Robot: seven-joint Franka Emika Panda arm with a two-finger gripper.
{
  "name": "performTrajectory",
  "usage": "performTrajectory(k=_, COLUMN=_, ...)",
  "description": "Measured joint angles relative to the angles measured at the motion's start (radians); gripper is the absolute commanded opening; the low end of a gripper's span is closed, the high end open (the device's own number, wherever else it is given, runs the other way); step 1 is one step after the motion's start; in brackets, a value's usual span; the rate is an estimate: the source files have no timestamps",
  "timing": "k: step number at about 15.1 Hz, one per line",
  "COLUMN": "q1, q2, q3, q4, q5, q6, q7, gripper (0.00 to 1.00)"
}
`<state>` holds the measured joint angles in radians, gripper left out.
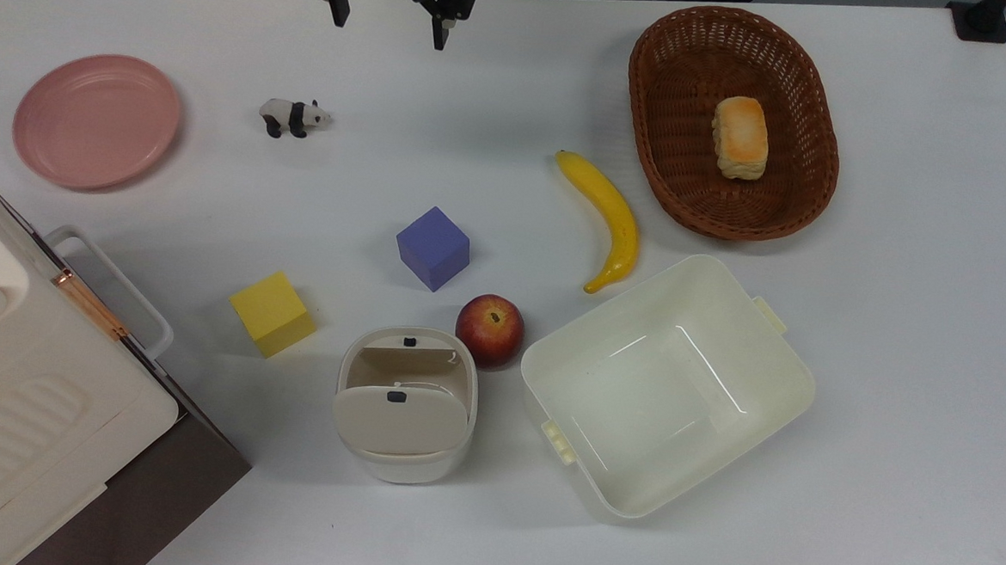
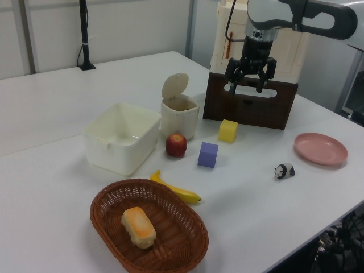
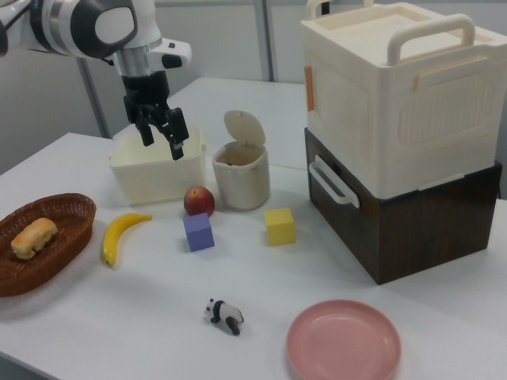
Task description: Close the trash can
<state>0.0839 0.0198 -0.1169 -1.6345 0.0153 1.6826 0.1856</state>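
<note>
Cream-white trash can lid raised, no readable labels, gripper open, empty, raised above table

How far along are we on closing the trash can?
Nothing is done yet: the trash can has its lid standing upright, the opening exposed. The gripper hangs in the air with fingers apart, empty, well away from the bin. Left: approach the lid and push it down shut.
</note>
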Motion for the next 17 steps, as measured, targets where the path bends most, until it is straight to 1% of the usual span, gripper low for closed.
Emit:
performTrajectory(k=5, q1=0.017, q2=0.0, q3=0.003, q4=0.0, q5=-0.005, q6=0.0, q7=0.01, gripper=1.0)
performTrajectory(k=6, q1=0.022, q2=0.0, q3=0.005, q4=0.0, q5=-0.006, q6=0.0, q7=0.018, gripper=0.95)
performTrajectory(k=8, q1=0.026, q2=0.0, q3=0.006, q4=0.0, q5=-0.007, q6=0.0, q7=0.022, gripper=0.19)
performTrajectory(k=9, q1=0.025, q2=0.0, q3=0.006, q4=0.0, q5=-0.007, q6=0.0, q7=0.022, gripper=0.0)
performTrajectory(k=17, q1=0.024, q2=0.0, q3=0.006, q4=-0.001, q5=-0.007, q6=0.038, q7=-0.008, gripper=0.0)
